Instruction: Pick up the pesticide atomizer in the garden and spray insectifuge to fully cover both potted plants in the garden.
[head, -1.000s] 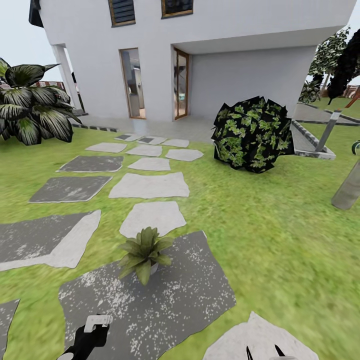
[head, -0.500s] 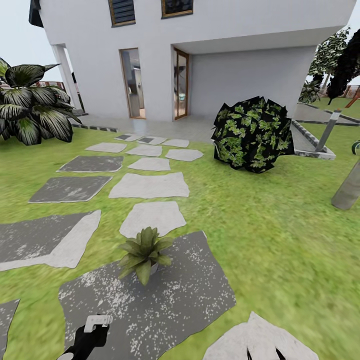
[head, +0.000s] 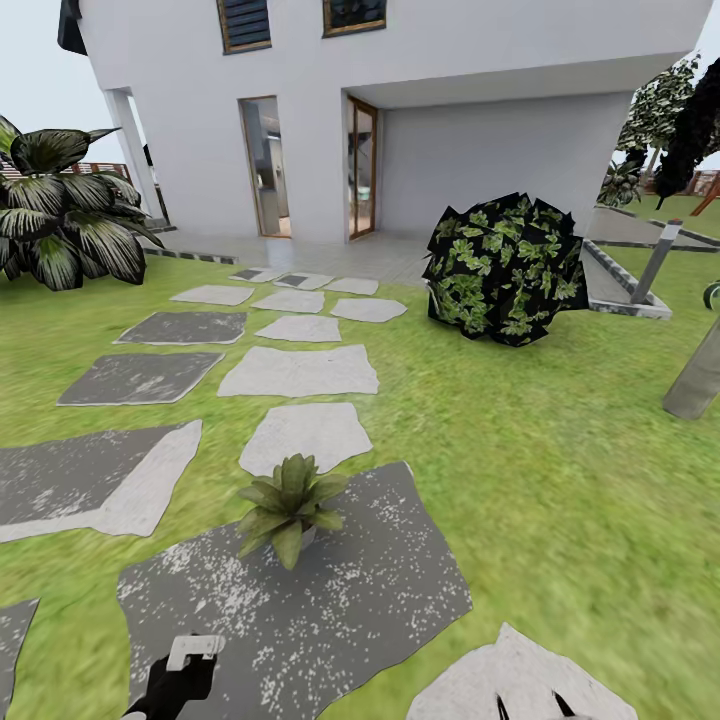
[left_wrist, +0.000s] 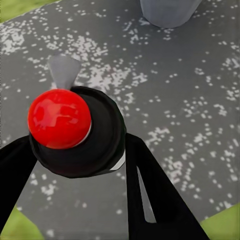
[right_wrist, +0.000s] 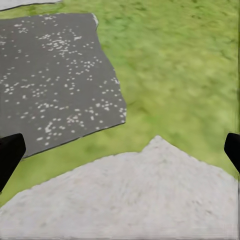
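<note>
The left gripper (left_wrist: 75, 165) is clamped on the pesticide atomizer (head: 193, 652), which sits a little lower at the near left than a second ago, just short of the potted plant (head: 288, 508) on its dark stepping stone (head: 330, 600). The left wrist view adds the bottle's red dot (left_wrist: 59, 118) and a grey pot (left_wrist: 167, 11) cut off beyond. The right gripper (right_wrist: 120, 150) stands wide over a pale stone (right_wrist: 125, 195), only its tips in sight.

Low rosette potted plant (head: 288, 507) of pointed green leaves sits at far edge of large dark grey speckled stepping stone (head: 330, 600). White-headed, dark-bodied pesticide atomizer (head: 185, 672) over same stone's near left corner. Green lawn (head: 520, 450) around. Dark leafy bush (head: 505, 268) well beyond, before white house (head: 400, 110).
</note>
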